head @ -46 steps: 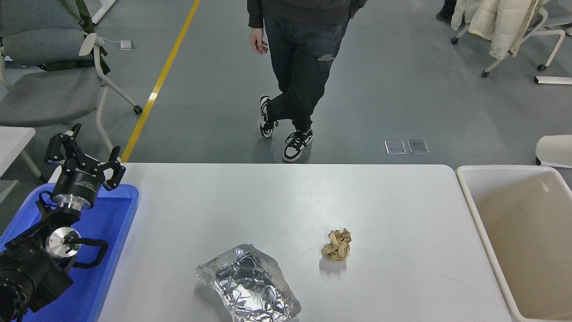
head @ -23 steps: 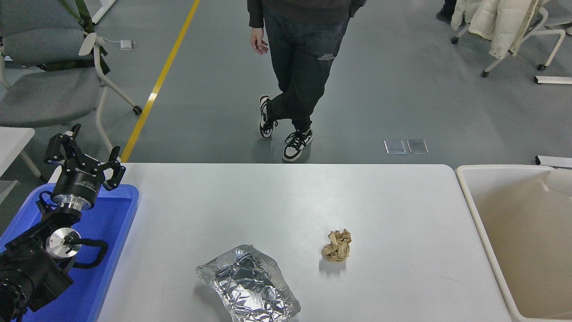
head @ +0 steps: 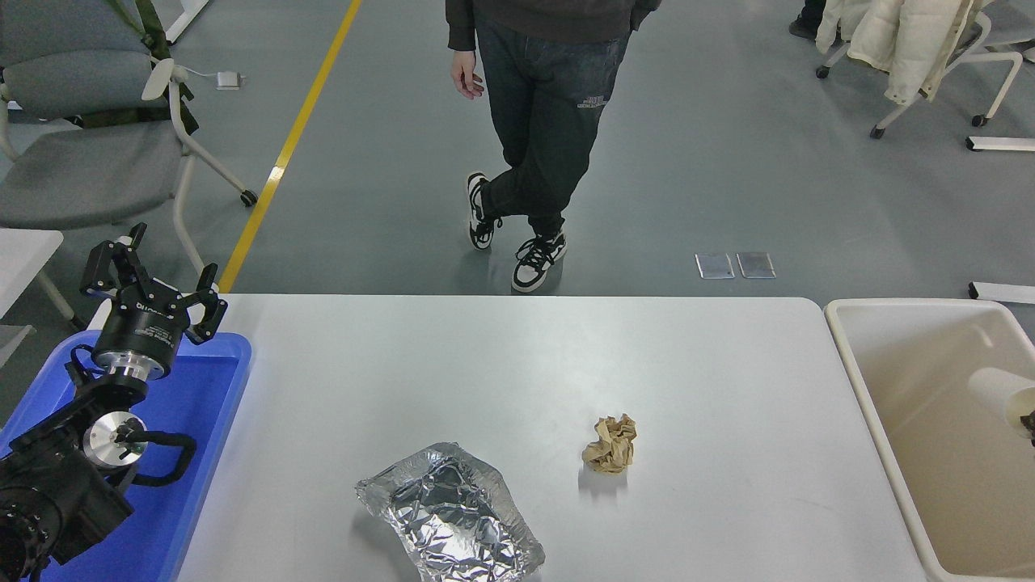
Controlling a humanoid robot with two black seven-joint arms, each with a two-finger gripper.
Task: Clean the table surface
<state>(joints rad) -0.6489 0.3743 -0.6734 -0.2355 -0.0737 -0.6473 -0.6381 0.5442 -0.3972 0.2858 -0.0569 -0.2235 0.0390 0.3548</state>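
Jaws of the left gripper (head: 154,279) apart above the blue tray (head: 214,388); crumpled foil (head: 449,514) and paper wad (head: 610,444) on the table surface (head: 485,364).

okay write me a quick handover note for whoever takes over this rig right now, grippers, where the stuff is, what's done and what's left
Left gripper: parked over the blue plastic tray at lower left, fingers spread open, empty.
Right arm: only a white, black-tipped part shows at the right edge, over the beige rectangular tub; the black tip is its gripper, just coming into view.
On the white table surface: a crumpled silver foil container near the front edge, and a crumpled brown paper ball to its right.
Done: nothing visibly binned.
Left: clear both items.
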